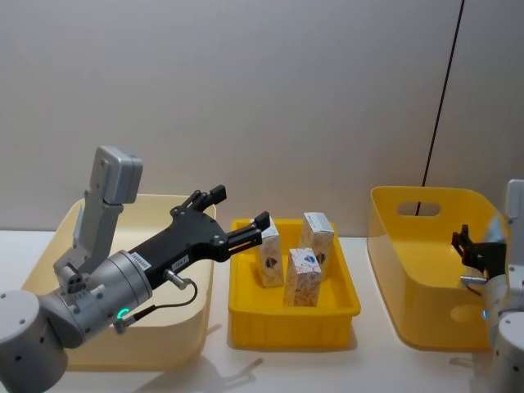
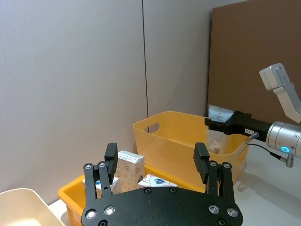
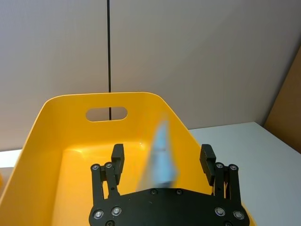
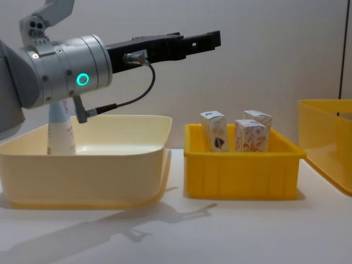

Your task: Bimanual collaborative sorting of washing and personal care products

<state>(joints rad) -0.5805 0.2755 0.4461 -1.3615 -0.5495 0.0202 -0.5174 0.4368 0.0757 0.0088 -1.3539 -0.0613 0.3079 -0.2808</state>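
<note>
- The surface (image 1: 368,368) is carrying three containers in a row: a cream tub (image 1: 164,348) on the robot's left, a yellow crate (image 1: 286,327) in the middle and a tall yellow basket (image 1: 386,246) on the right. This looks like one supply crate flanked by two sorting destinations.
- The left gripper (image 1: 240,207) is reaching from over the tub toward the crate, held well above the cartons. Its fingers (image 2: 110,155) are spread wide with nothing between them, probably to line up on a carton.
- The right gripper (image 3: 162,153) is hovering over the basket with its fingers apart. A pale-blue tube (image 3: 160,139) is showing blurred between them, touching neither, so I judge it is dropping into the basket.
- Another squeeze tube (image 4: 59,132) is standing upright in the tub, partly behind the left arm.
- Three small white cartons (image 4: 214,129) are standing upright, close together in the crate, waiting to be picked.
</note>
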